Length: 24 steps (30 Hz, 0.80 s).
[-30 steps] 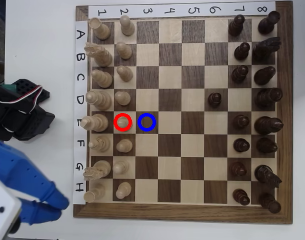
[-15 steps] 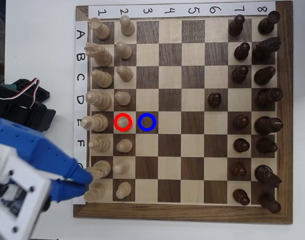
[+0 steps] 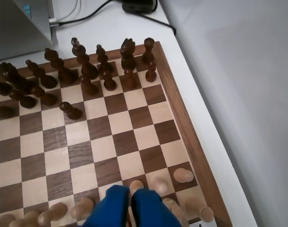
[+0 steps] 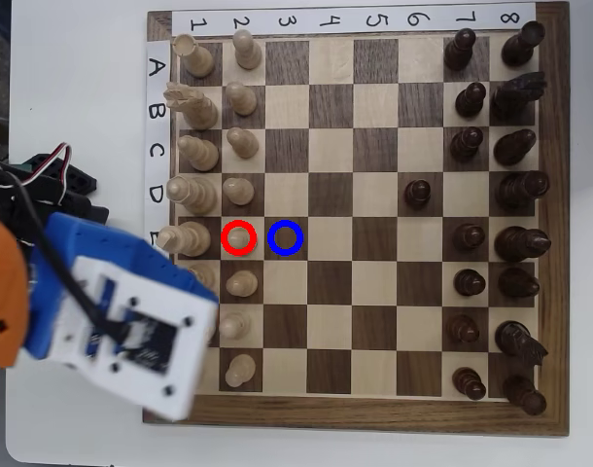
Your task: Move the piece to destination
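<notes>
In the overhead view the piece [image 4: 240, 236], a pale cream pawn, stands inside the red ring on row E, column 2. The destination [image 4: 286, 237], a dark square with a blue ring, lies bare just right of it. My blue and white wrist [image 4: 131, 331] hangs over the board's lower left edge and hides the fingertips. In the wrist view my gripper [image 3: 131, 195] sits at the bottom edge, its blue fingers [image 3: 113, 201] pressed together with nothing between them, above the row of pale pawns [image 3: 183, 175]. There I cannot tell which pawn is the piece.
Pale pieces [image 4: 191, 148] fill columns 1 and 2, dark pieces [image 4: 520, 190] fill columns 7 and 8, and one dark pawn [image 4: 418, 193] stands on column 6. The board's wooden frame [image 4: 355, 413] rims it. Black servo parts and wires [image 4: 44, 180] sit left of the board.
The arm has swung up and to the right over the board's lower left corner. Its wrist now covers the pale pieces on rows F to H, column 1, and hides the fingertips.
</notes>
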Each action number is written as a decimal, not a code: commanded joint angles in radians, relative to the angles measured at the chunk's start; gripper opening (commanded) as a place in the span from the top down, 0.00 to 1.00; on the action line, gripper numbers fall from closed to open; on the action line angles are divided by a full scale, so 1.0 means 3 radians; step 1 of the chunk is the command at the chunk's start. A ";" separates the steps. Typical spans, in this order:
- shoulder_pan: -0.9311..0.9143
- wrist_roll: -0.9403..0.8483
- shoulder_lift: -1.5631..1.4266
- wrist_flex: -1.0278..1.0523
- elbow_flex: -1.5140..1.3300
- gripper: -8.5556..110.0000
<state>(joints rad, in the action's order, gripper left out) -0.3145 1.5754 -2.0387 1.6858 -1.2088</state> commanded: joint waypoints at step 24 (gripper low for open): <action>0.0578 0.0532 -0.0701 0.0026 -0.1718 0.90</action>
<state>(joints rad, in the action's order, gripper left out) -0.2086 1.6997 -2.1016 1.6858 -1.6291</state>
